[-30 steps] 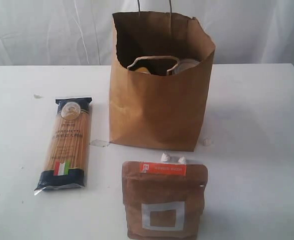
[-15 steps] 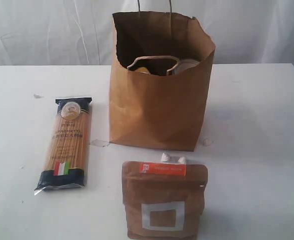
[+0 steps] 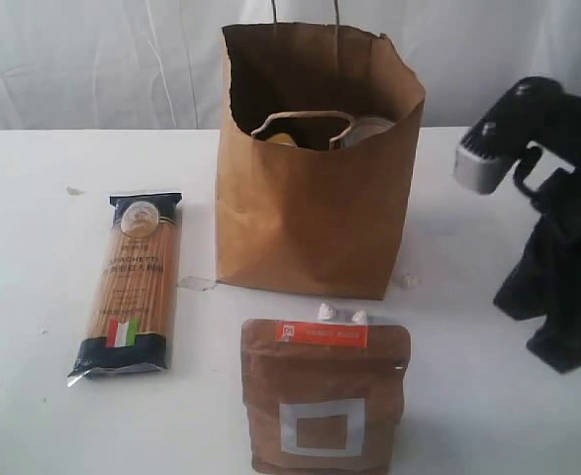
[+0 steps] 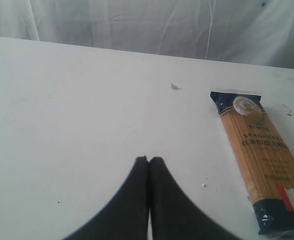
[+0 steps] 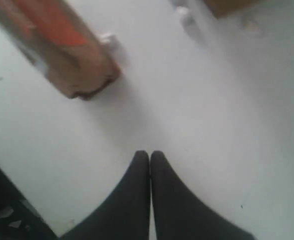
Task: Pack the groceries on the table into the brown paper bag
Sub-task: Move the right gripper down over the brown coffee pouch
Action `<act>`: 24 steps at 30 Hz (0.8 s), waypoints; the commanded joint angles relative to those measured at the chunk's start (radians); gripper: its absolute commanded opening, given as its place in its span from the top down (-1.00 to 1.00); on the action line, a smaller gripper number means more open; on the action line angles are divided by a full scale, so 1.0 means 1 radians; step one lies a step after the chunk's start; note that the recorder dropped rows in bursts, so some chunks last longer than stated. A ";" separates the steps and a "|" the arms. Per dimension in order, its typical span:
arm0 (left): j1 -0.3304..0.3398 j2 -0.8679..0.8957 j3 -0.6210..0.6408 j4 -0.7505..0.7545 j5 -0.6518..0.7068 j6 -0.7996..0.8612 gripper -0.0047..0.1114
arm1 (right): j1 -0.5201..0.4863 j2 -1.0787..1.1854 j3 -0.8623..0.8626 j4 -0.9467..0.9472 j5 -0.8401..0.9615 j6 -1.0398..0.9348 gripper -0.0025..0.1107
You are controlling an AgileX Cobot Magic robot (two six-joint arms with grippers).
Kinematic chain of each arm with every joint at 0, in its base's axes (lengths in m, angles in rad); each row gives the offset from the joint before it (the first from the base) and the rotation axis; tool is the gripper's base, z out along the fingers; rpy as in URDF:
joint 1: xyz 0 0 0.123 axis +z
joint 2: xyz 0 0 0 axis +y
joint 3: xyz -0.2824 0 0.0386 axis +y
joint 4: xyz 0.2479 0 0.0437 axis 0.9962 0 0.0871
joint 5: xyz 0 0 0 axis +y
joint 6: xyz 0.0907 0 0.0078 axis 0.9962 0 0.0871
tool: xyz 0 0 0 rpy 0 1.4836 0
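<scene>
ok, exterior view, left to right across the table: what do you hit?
spaghetti packet → brown paper bag → right arm. The brown pouch stands in front of the bag across the same span, so it is not ordered.

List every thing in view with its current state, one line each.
brown paper bag: upright, mouth open, some items already inside.
spaghetti packet: lying flat on the table, outside the bag.
brown pouch: standing upright in front of the bag, not packed.
left end effector: shut, empty.
right end effector: shut, empty, near the pouch.
</scene>
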 commanded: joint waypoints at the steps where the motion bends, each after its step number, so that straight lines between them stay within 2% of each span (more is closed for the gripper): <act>1: 0.002 -0.005 0.004 0.003 0.004 0.002 0.92 | 0.100 -0.008 -0.002 0.119 -0.049 -0.113 0.95; 4: 0.002 -0.005 0.004 0.003 0.004 0.002 0.92 | 0.126 -0.006 -0.002 0.201 -0.081 -0.181 0.84; 7: 0.002 -0.005 0.004 0.003 0.004 0.002 0.92 | 0.136 -0.006 -0.002 0.233 -0.076 -0.243 0.50; 9: 0.002 -0.005 0.004 0.003 0.004 0.002 0.92 | 0.136 0.000 -0.002 0.234 -0.076 -0.245 0.10; 12: 0.002 -0.005 0.004 0.003 0.004 0.002 0.92 | 0.136 0.013 0.003 0.232 -0.122 -0.241 -0.69; 13: 0.002 -0.005 0.004 0.003 0.004 0.002 0.92 | 0.136 0.015 0.005 0.232 -0.151 -0.241 -0.86; 24: 0.002 -0.005 0.004 0.003 0.004 0.002 0.92 | 0.136 0.021 0.008 0.245 -0.282 -0.233 -0.90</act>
